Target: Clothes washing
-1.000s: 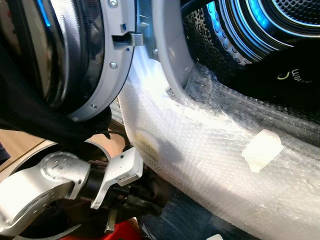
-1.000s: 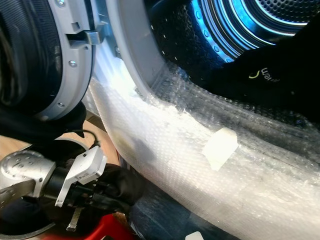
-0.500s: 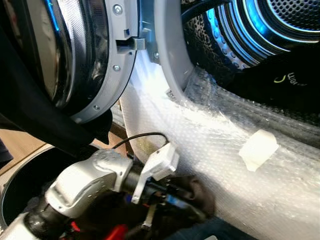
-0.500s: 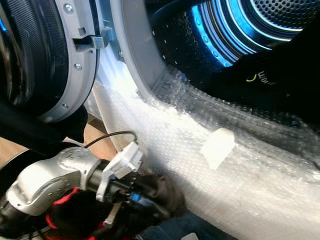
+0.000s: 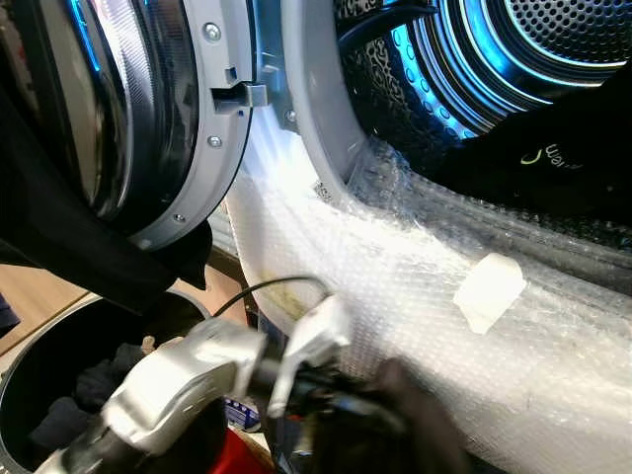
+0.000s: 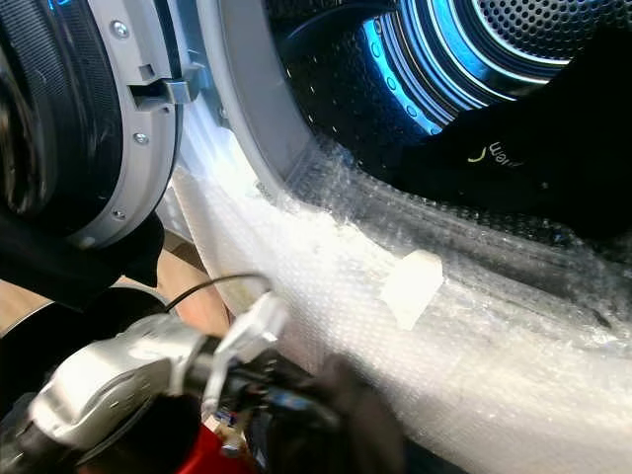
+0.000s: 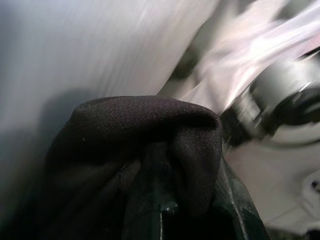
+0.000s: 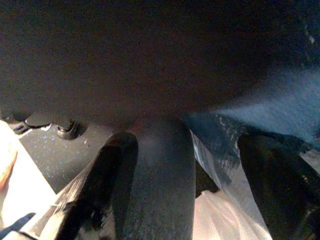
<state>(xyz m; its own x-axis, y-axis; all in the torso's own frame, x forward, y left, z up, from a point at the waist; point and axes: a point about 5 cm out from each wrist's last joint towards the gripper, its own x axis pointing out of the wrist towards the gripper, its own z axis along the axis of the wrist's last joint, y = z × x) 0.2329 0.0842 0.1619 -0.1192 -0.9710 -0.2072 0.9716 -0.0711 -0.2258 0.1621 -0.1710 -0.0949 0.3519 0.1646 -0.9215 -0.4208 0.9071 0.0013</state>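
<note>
The washer's drum point(image 5: 513, 49) glows blue at the upper right, its round door point(image 5: 148, 118) swung open to the left. Dark clothes with a small logo point(image 5: 563, 148) lie at the drum's mouth. My silver left arm point(image 5: 188, 380) reaches across the bottom, blurred by motion. Its left gripper point(image 5: 390, 405) is shut on a dark garment point(image 7: 150, 130) that drapes over the fingers, close to the machine's front below the opening. In the right wrist view, the right gripper point(image 8: 180, 195) is low in shadow with its black fingers point(image 8: 100, 190) spread apart.
Bubble wrap point(image 5: 395, 276) covers the washer's front below the opening, with a white tape patch point(image 5: 487, 289) on it. A round dark bin point(image 5: 20, 380) with several dark clothes stands at the lower left. Something red point(image 5: 237, 454) sits beneath my arm.
My left arm has swung right from over the bin toward the washer's front, carrying the dark garment. The camera has shifted a little.
</note>
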